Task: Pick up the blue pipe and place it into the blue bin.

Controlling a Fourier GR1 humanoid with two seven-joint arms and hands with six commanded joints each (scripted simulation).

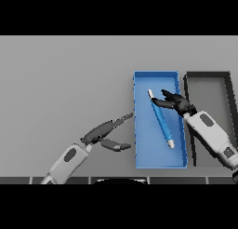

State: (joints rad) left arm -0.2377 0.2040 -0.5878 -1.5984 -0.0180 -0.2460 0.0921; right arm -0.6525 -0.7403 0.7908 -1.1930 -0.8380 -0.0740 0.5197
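The blue pipe point(161, 119), with pale ends, lies slanted inside the blue bin point(155, 74), its top end toward the far left and its lower end toward the near right. My right hand point(176, 103) reaches in over the bin's right wall. Its fingers are spread beside the pipe's upper part, and one fingertip is at or just touching the pipe. They do not curl round it. My left hand point(103, 130) hovers over the table to the left of the bin, fingers straight and pointing at the bin's left wall, thumb apart.
A black bin point(207, 74) stands right beside the blue bin on its right; my right forearm crosses its near-left part. Grey table stretches left of the bins and beyond them.
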